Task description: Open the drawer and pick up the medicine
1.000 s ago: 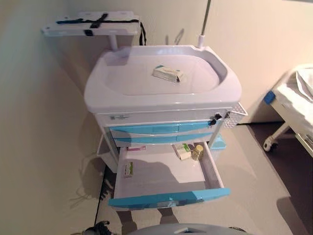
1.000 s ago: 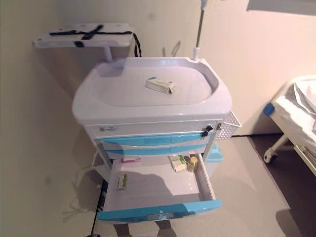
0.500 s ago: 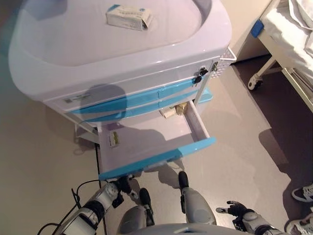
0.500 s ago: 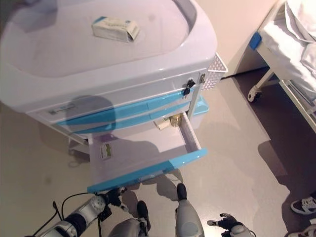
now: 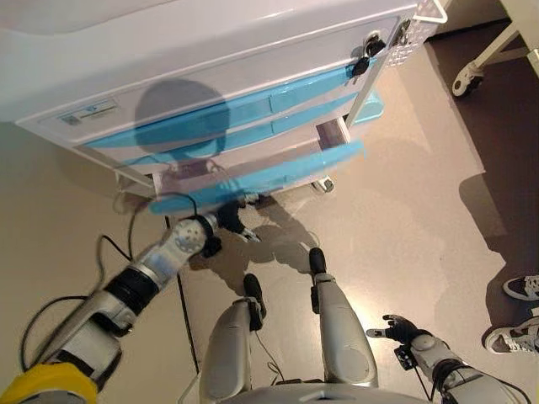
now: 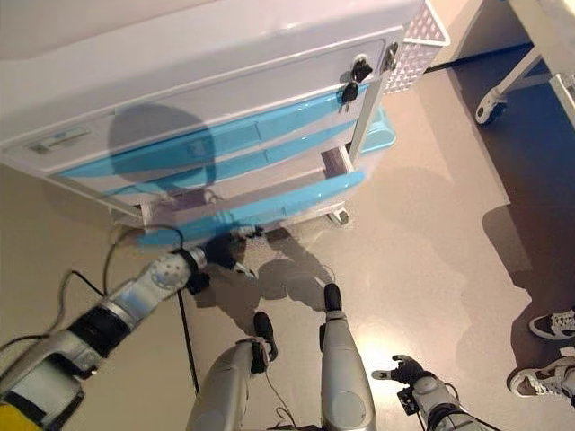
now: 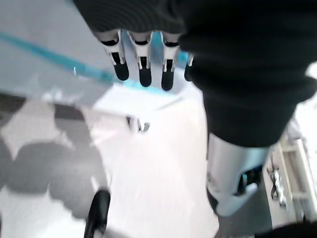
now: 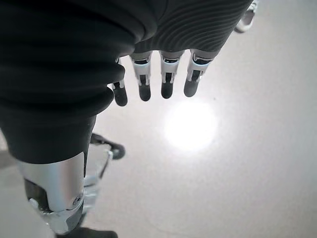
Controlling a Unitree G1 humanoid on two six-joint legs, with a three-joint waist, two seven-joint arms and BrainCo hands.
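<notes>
In the left eye view, the left hand (image 5: 229, 222) is hanging just below the blue front of the drawer (image 5: 261, 178), which is standing only a little out of the cart (image 5: 210, 76). The drawer front is running long from about 8 o'clock to 2 o'clock, and it is lying at about 1 o'clock from this hand. No medicine is showing here; I judge it is lying inside the drawer, hidden under the cart top. The right hand (image 5: 402, 329) is staying low at 5 o'clock, well apart from the drawer, with its fingers spread. In the right eye view the same is showing: the left hand is near the left end of the drawer front, and a person's shoes (image 6: 544, 325) are standing at 4 o'clock on the floor (image 6: 422, 224). In the left wrist view, the fingers (image 7: 143, 69) are pointing straight toward the blue edge, not curling, and holding nothing. In the right wrist view, the fingers (image 8: 166, 82) are also straight and empty, over bare floor. The left hand is clearly nearer, so I think it must push the drawer shut.
</notes>
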